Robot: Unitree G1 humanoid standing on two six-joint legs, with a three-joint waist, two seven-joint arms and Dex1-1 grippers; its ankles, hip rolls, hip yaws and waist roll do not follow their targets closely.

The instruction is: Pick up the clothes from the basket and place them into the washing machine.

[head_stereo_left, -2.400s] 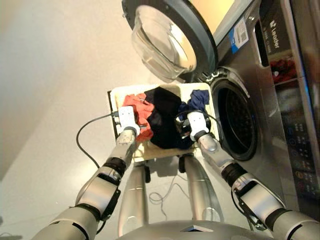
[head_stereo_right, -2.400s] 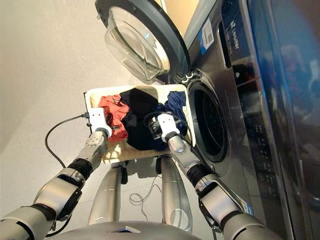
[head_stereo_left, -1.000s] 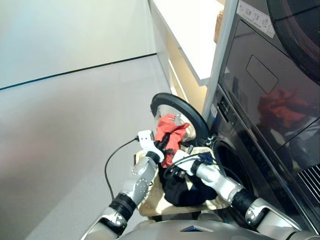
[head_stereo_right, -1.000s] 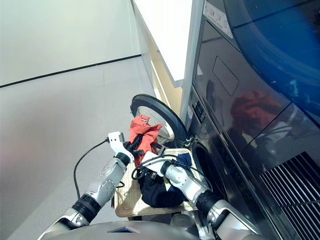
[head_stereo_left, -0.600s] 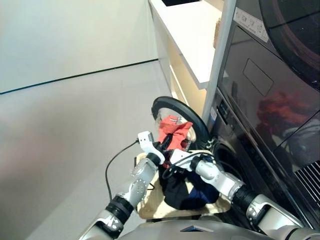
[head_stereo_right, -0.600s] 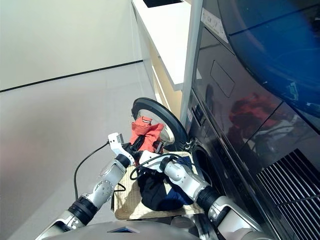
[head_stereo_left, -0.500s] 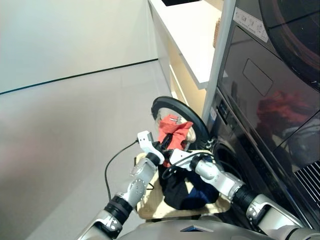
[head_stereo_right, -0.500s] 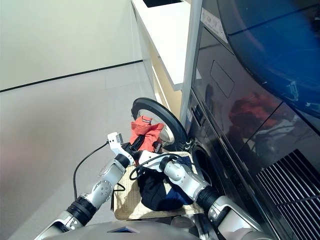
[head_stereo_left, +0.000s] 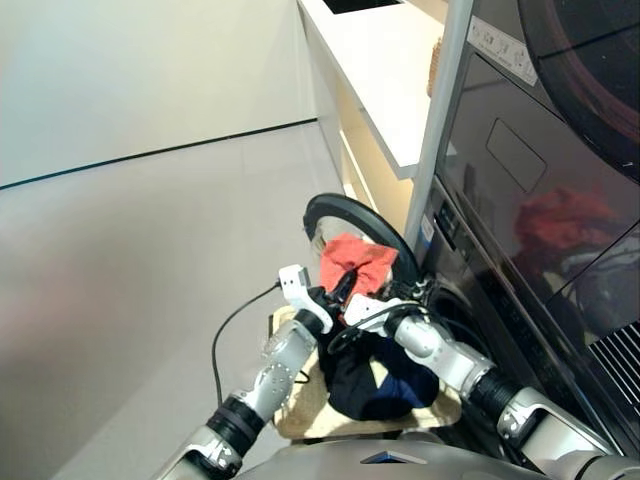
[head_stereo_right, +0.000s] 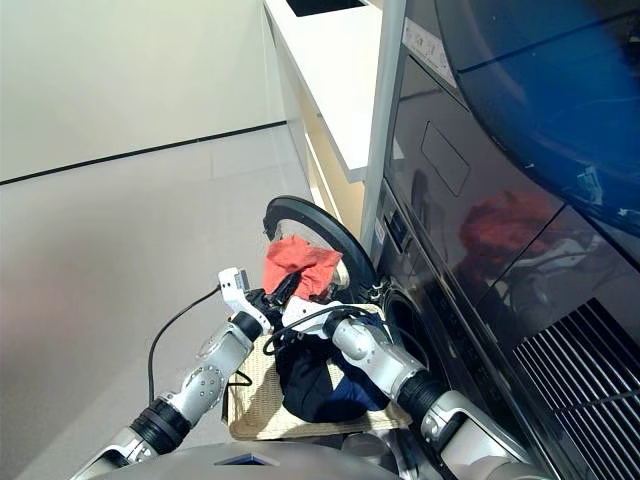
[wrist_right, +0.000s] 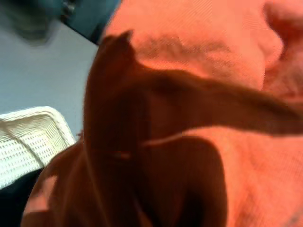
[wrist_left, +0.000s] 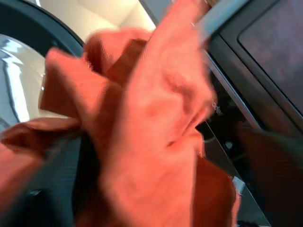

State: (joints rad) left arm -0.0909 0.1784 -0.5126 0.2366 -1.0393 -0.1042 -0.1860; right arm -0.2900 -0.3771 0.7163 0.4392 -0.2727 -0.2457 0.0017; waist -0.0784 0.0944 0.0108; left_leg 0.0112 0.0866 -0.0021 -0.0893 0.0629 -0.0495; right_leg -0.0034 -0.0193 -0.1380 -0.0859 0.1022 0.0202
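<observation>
We are in the carrying step, with the orange-red garment (head_stereo_left: 355,262) lifted clear of the basket (head_stereo_left: 300,405) and held up in front of the washing machine's (head_stereo_left: 520,300) open door (head_stereo_left: 350,225). To do this well, we should swing the cloth sideways past the door's rim and into the drum opening (head_stereo_left: 455,310), which lies just beside the door on the machine's face. We judge that a loose trailing corner could catch on the door, so it is best to keep the garment bunched and high until it is past the rim.

The left gripper (head_stereo_left: 335,290) meets the lower edge of the orange-red cloth, and its wrist view is filled with that fabric, so we take its fingers to be clamped on it, though the cloth hides them. The right gripper (head_stereo_left: 368,303) sits just beside the left one, under the same garment; its wrist view also shows orange-red cloth close up, but we cannot tell whether its fingers are together or apart.

The black garment (head_stereo_left: 350,375) and the navy blue garment (head_stereo_left: 405,385) lie heaped in the basket, below the door and still to be moved.
</observation>
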